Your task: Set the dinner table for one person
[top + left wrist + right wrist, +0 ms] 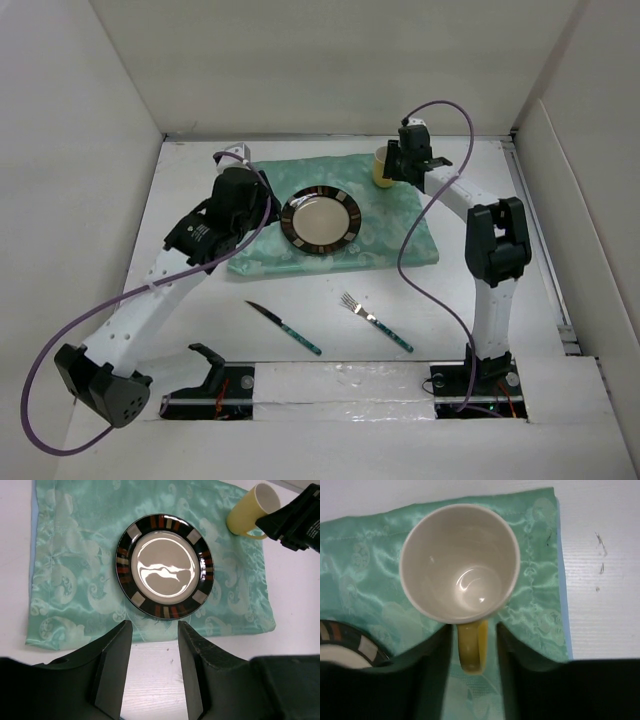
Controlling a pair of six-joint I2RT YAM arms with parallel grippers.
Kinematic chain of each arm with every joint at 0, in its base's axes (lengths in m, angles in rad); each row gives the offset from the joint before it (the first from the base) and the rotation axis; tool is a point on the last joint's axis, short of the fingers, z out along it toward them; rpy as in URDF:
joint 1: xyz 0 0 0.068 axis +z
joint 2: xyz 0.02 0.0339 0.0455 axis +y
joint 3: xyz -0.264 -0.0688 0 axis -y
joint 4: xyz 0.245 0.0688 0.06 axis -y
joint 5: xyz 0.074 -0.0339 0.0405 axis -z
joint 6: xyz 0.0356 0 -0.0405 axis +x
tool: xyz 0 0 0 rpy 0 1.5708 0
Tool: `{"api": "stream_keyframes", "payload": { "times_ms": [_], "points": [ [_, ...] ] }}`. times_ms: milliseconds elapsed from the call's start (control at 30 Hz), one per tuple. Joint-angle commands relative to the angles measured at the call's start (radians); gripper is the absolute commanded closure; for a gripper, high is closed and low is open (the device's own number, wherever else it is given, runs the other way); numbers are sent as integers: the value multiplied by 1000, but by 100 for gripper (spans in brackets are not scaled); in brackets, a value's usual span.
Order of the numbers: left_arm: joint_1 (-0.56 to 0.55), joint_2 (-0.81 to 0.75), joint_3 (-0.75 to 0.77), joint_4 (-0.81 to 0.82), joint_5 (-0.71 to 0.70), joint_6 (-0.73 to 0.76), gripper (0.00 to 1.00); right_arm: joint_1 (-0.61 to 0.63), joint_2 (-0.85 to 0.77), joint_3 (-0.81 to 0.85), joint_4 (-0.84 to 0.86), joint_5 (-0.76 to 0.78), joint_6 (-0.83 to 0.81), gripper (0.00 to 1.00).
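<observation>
Worktop (pixel 325 290) of matte white fills the floor of a white-walled enclosure, with both arms bolted at its near edge. A mint-green patterned cloth (pixel 395 228) lies on its far half. On the cloth rests a round plate (pixel 321 221) with a glossy cream centre and a dark rim broken by red, brown and cream blocks. A mug (pixel 382 167), yellow outside and cream inside, stands upright at the cloth's far right corner.

The right pincer (pixel 472 637) is at the mug. Its fingers are spread on either side of the yellow handle, and a strip of cloth shows between the handle and one finger, so it is not clamped. In the left wrist view, small white lettering shows on this pincer's black body, too small to read.

The left pincer (pixel 154 635) hangs above the cloth's left side. It is parted and holds nothing.

On the bare worktop near the cloth's near edge lie a knife (pixel 285 328) on the left and a fork (pixel 376 322) on the right. Both have teal handles, lie at an angle, and sit apart from each other.
</observation>
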Motion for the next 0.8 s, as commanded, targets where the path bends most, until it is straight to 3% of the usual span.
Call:
{"api": "stream_keyframes", "payload": {
  "times_ms": [0,100,300,367,400,433,467,600,733,767],
  "points": [
    [-3,-44,20,5,-23,-4,61,-6,-78,20,28,77,10,45],
    [-3,-66,31,5,-20,-1,61,-6,-127,28,-7,90,16,33],
    [-3,-98,77,-6,-22,39,64,-6,-329,-1,-94,74,67,29],
    [-3,-104,83,-1,-17,52,77,-6,-439,-94,-122,1,102,40],
    [-3,-109,88,2,-16,64,84,7,-481,-145,-127,-40,110,69],
    [-3,-118,88,5,-11,71,96,42,-526,-200,-128,-76,114,84],
    [-3,-118,92,9,-7,76,100,70,-572,-252,-137,-113,127,99],
    [-3,-115,129,6,4,111,100,223,-828,-545,-292,-174,189,100],
    [-3,-118,149,6,4,137,97,322,-992,-694,-491,-164,327,100],
    [11,-120,146,18,10,145,95,336,-1017,-719,-521,-167,347,96]
  ]
}}
